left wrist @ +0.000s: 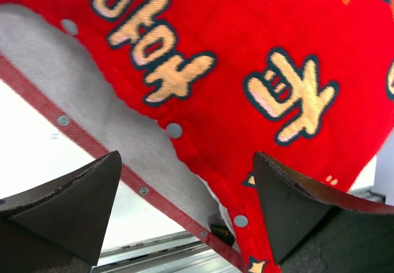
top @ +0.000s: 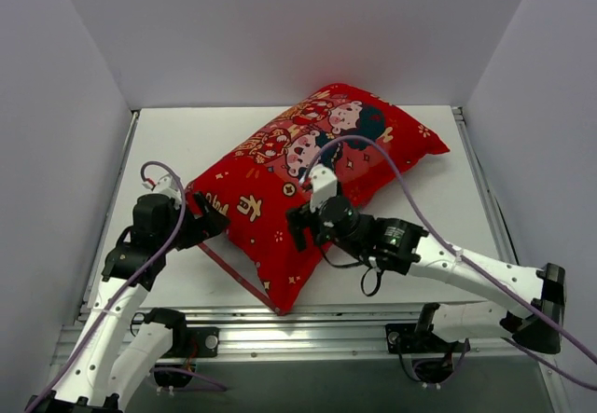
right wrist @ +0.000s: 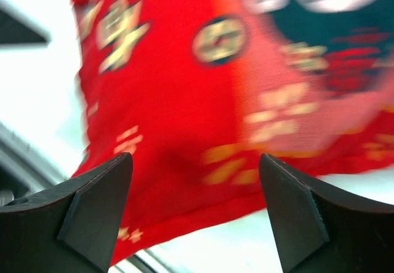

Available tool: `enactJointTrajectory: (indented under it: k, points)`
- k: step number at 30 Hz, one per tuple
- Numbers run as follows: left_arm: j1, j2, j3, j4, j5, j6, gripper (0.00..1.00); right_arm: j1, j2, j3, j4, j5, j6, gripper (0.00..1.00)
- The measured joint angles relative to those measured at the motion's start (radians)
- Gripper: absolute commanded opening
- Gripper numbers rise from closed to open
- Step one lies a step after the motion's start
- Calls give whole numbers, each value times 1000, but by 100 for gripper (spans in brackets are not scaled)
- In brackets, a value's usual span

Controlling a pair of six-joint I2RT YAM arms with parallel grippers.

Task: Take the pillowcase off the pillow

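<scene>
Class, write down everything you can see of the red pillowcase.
The pillowcase is bright red woven-looking fabric printed with two black-haired cartoon children, gold characters and small gold flowers. It is plump and filled, lying diagonally on the white table. Its near-left end gapes open, showing a pale inside and a hem with round snap studs. The open left claw straddles that edge; contact cannot be judged.

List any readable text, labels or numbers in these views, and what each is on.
No text can be quoted reliably.
On the pillowcase: large gold characters, black-outlined, seen tilted and partly cropped; not readable for certain.
On the pillowcase: round gold emblem, too blurred to read.
On the pillowcase: smaller gold marks, too blurred to read.
</scene>
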Motion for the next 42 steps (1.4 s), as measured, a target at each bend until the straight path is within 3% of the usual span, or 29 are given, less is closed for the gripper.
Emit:
enactJointTrajectory:
  k: [5, 11, 23, 26, 33, 42]
  points:
    - [1, -9, 14, -64, -115, -13, 96, 237, 138, 69, -17, 174, -70, 82]
    - [39, -6, 53, -160, -283, -28, 96, 392, 372, 235, -15, 371, -177, 82]
    - [108, -31, 54, -214, -380, -37, 96, 421, 655, 272, 44, 544, -360, 78]
    - [109, -28, 54, -214, -380, -36, 96, 399, 693, 273, 68, 583, -380, 69]
    - [109, -26, 54, -211, -334, -25, 96, 369, 704, 273, 112, 633, -387, 37]
    - [108, -20, 54, -177, -162, 18, 96, 291, 650, 273, 134, 599, -335, 17]
